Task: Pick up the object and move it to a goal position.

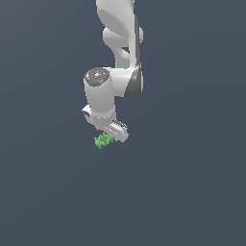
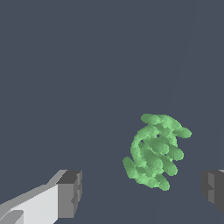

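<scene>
One object: green lump (image 2: 155,151), not yet grasped
fingers (image 2: 70,193): wide apart, object beyond them
left: lower onto it, close, lift, move to goal

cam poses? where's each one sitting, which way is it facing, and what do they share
Exterior view: off the arm, exact position not on record; faces the arm from outside, end effector low, lump at its tip.
Wrist view: on the wrist, looks out past the end effector at the lump; both fingers show at the frame edges, set apart, not touching the lump.
Shared: the lump, the end effector, and the plain grey background.
</scene>
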`<control>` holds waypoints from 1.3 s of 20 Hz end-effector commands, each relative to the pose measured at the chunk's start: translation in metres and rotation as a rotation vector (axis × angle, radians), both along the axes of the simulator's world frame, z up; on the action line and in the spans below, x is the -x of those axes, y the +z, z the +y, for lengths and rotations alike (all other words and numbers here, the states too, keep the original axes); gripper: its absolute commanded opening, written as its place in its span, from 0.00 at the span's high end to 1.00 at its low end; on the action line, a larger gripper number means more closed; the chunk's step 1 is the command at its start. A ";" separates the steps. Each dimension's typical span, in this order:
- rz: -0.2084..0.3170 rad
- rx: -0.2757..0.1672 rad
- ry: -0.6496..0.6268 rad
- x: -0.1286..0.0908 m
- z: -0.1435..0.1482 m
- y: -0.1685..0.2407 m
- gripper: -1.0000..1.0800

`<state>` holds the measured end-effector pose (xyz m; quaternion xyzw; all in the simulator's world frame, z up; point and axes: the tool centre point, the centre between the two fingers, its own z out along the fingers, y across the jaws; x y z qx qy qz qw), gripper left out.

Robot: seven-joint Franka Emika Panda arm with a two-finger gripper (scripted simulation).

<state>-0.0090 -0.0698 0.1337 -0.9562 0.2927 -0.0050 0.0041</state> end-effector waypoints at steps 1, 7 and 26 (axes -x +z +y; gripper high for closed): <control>0.003 0.000 -0.085 0.004 -0.006 -0.006 0.04; 0.009 0.000 -0.249 0.012 -0.019 -0.016 0.04; 0.013 0.002 -0.390 0.020 -0.029 -0.034 0.04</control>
